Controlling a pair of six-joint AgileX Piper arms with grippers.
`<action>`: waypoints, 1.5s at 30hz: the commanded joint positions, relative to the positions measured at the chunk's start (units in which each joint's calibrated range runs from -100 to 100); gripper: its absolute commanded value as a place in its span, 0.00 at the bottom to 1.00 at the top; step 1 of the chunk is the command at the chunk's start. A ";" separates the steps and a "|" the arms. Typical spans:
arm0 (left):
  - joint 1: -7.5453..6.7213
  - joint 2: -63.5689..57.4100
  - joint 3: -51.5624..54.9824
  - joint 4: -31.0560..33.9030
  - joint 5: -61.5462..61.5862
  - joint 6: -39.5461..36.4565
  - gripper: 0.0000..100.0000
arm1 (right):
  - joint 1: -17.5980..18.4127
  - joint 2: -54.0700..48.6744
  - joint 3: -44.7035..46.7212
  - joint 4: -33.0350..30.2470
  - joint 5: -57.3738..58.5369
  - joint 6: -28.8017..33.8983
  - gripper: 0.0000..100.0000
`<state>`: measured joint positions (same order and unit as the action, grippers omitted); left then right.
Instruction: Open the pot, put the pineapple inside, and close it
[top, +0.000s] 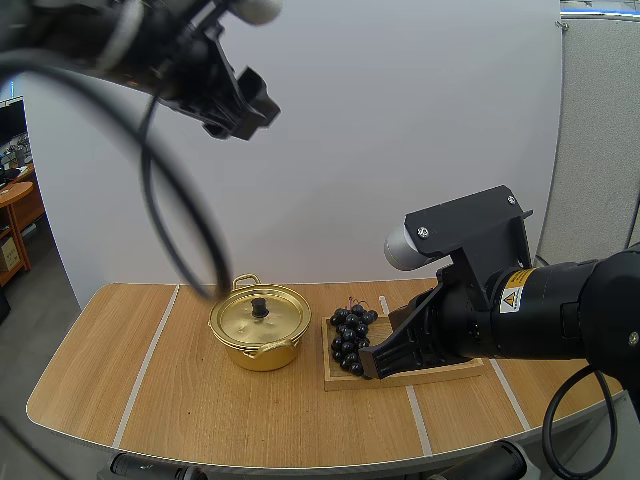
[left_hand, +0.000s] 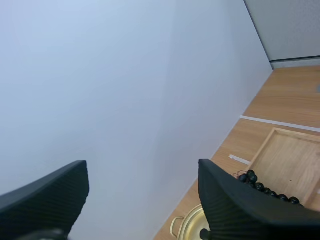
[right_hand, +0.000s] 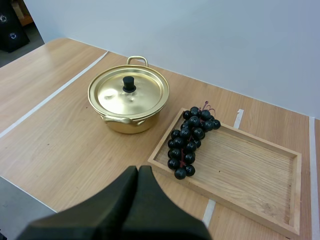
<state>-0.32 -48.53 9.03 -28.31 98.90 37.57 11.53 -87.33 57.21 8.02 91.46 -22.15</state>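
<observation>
No pineapple lies on the counter (top: 150, 380). The fruit at hand is a bunch of grapes (right_hand: 189, 141), dark and round-berried. It lies on the wooden tray (right_hand: 250, 170) at the end nearest the pot (top: 258, 335), right of centre in the high view. The brass-coloured pot stands at the middle of that frame, close beside the tray but apart from it. Its lid (right_hand: 131, 94) is seated flat, with the black knob (right_hand: 129, 83) upright at its centre.

The left tool (top: 250, 100) hangs in the upper left of the high view, well above the pot, its fingers spread wide with nothing between them. The right tool (top: 368, 364) hangs well above the tray and the grapes, its fingers pressed together into one wedge and gripping nothing.

The lid looks thin, stiff and light, but its polished face offers no purchase. The knob is the only sensible hold, and being small and smooth it wants a centred pinch. The grapes should be light yet floppy, since the berries yield and roll. A grip across the thick middle of the cluster, or at the stem end, seems safer than pinching a single berry.
</observation>
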 joint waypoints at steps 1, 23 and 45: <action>-0.06 -15.09 -0.50 2.48 1.10 -2.58 0.74 | -0.22 -0.34 0.20 0.17 -0.45 -0.57 0.00; -0.06 -45.15 7.04 3.41 1.10 -10.28 0.00 | -0.22 -0.34 0.20 1.34 -0.99 -0.06 0.00; -0.21 -51.47 36.21 6.43 -28.14 -29.47 0.00 | -4.03 -5.19 0.20 1.46 -31.66 -0.17 0.00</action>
<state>-0.32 -100.00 41.45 -23.70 78.45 12.02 7.96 -89.98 57.21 9.29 66.00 -22.15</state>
